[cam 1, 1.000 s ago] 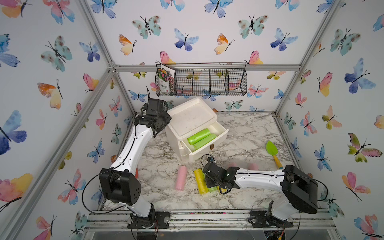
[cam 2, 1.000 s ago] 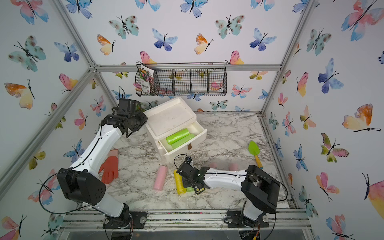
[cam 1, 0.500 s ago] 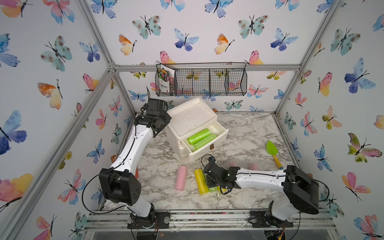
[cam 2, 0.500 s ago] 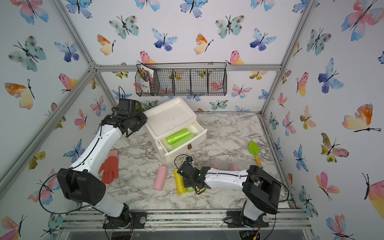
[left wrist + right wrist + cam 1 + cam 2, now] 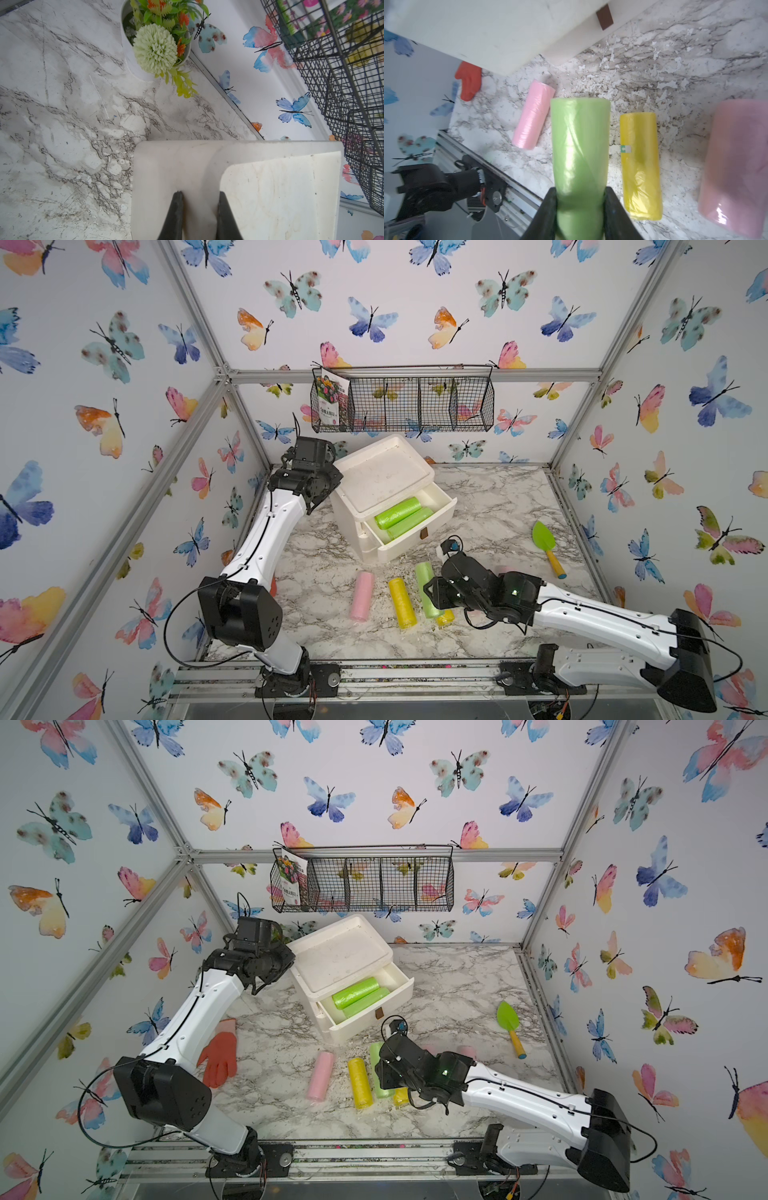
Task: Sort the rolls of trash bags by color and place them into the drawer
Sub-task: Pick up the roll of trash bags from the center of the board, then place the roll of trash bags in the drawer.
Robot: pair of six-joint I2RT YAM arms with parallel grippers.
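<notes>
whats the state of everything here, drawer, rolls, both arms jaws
drawer, open, two green rolls lying inside
green roll, held between the right gripper's jaws
right gripper, jaws shut on the green roll
left gripper, jaws slightly apart at the white cabinet's top corner, grip unclear
yellow rolls, lying loose on the table, one partly hidden by the right gripper
pink rolls, lying loose on the table
</notes>
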